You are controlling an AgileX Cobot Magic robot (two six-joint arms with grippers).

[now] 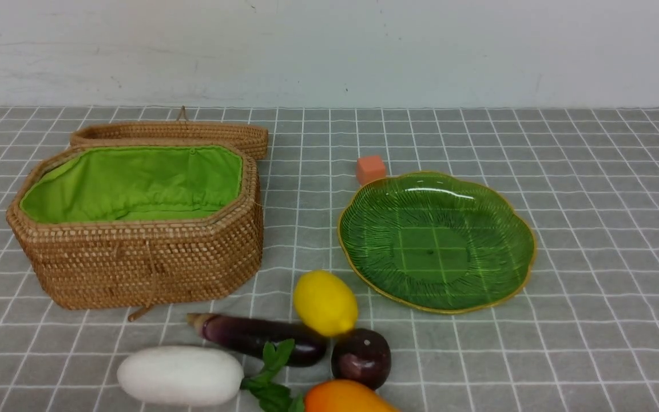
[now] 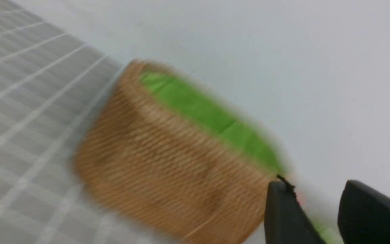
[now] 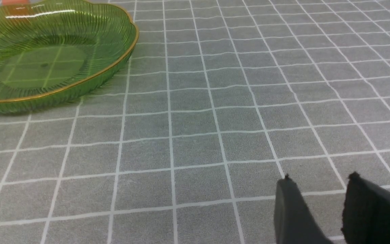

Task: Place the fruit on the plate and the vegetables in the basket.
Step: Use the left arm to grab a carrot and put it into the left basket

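progress: nothing sorted yet | basket left, plate right, both sitting empty | lemon, plum, mango, eggplant, radish lying near-centre on surface | left fingers, right fingers hanging apart, gripping nothing

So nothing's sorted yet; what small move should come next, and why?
Probably bring the right gripper over to the lemon: the gripper's jaws stand open and empty, the plate is bare, and the lemon lies nearest it.

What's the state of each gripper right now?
Left gripper: open, holding nothing.
Right gripper: open, holding nothing.
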